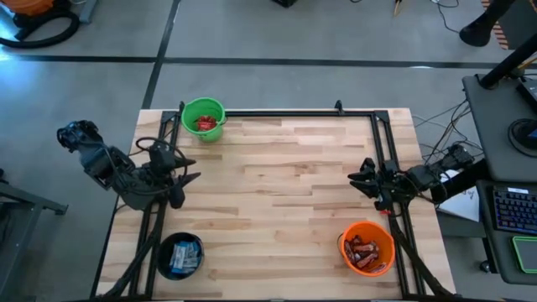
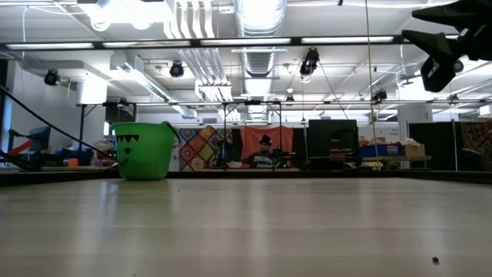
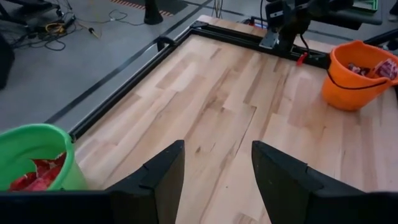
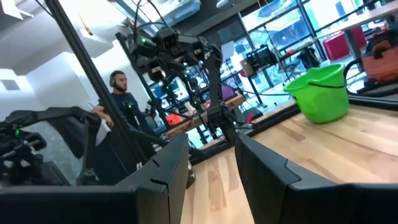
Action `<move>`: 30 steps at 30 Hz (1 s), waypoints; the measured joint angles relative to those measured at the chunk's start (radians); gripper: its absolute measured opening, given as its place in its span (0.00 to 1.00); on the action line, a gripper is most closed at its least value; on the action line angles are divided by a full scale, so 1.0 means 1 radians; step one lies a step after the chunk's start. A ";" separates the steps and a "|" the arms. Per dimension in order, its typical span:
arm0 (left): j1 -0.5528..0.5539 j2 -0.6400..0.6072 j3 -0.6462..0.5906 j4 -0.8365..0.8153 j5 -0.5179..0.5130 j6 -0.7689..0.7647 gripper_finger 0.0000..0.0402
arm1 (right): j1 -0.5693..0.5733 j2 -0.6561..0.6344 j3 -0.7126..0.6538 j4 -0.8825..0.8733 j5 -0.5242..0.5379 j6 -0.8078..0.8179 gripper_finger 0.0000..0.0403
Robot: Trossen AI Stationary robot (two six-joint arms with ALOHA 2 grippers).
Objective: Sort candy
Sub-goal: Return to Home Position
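Lying sorted in three buckets, the candy [image 1: 204,123] is leaving the desk [image 1: 285,193] bare in the middle of the high view. Red packets [image 3: 37,177] are sitting in the green bucket [image 2: 142,154] at the upper left of the frame. Blue-and-white packets [image 1: 181,256] are filling the black bucket [image 1: 163,250] at the lower left, and bars [image 1: 366,252] are heaping in the orange bucket [image 3: 345,93] at the lower right.

The left tool [image 3: 214,149] is hovering at the left edge of the desk with its fingers spread and nothing between them. The right tool [image 4: 211,140] is hanging at the right edge, also released and carrying nothing.

Each piece is looking very light, so weight is not mattering much; the wrappers are the trouble. Glossy film is likely slipping under a loose pinch, and the packets are probably yielding and crumpling when squeezed. The bars are seeming stiffer but may crack under a hard clench. Any piece is best taken across its narrow middle, with the fingers straddling the short side from above. Heaped in buckets as they are, singling one out is looking awkward.
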 joint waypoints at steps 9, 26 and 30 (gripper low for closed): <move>-0.029 -0.083 -0.219 0.200 0.001 -0.028 0.42 | 0.000 0.000 0.000 -0.012 0.000 0.000 0.31; -0.168 -0.410 -0.588 0.787 0.149 0.291 0.42 | 0.000 0.000 -0.001 -0.121 0.000 -0.001 0.31; -0.172 -0.487 -0.671 0.952 0.270 0.431 0.42 | 0.000 0.000 -0.002 -0.123 0.000 -0.001 0.31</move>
